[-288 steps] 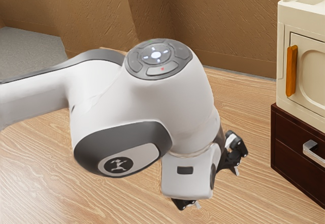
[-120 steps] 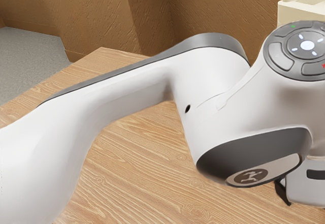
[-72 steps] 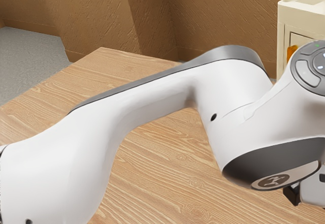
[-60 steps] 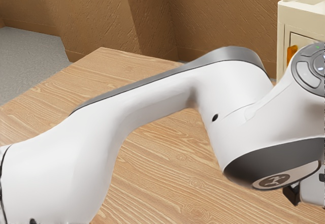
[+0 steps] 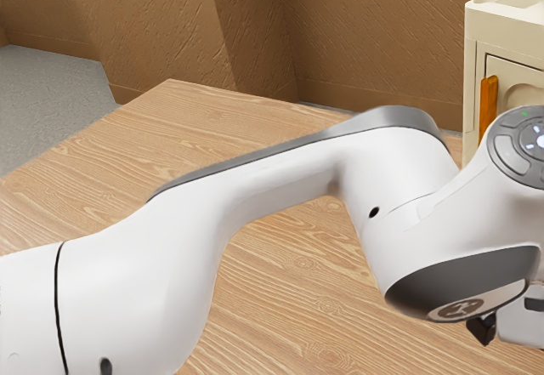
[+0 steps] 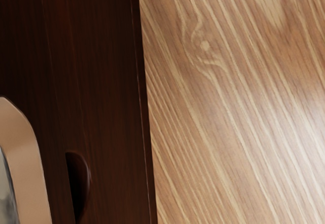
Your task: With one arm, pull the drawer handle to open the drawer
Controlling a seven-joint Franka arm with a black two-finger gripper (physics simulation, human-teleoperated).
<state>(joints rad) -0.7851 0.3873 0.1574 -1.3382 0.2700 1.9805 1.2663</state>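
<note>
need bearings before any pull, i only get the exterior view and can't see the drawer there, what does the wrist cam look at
Observer: Dark wood with a long straight edge against the light table.
Operator: any handle there
Observer: A curved tan piece stands out against the dark wood. It may be the handle; I can't be certain.
Operator: anything else by it
Observer: Yes, a rounded dark mark on the wood, perhaps a recess.

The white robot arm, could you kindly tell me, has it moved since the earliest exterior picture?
Yes, the arm has moved toward the exterior view's right: its round grey button panel now appears beside the cream cabinet's orange handle.
</note>
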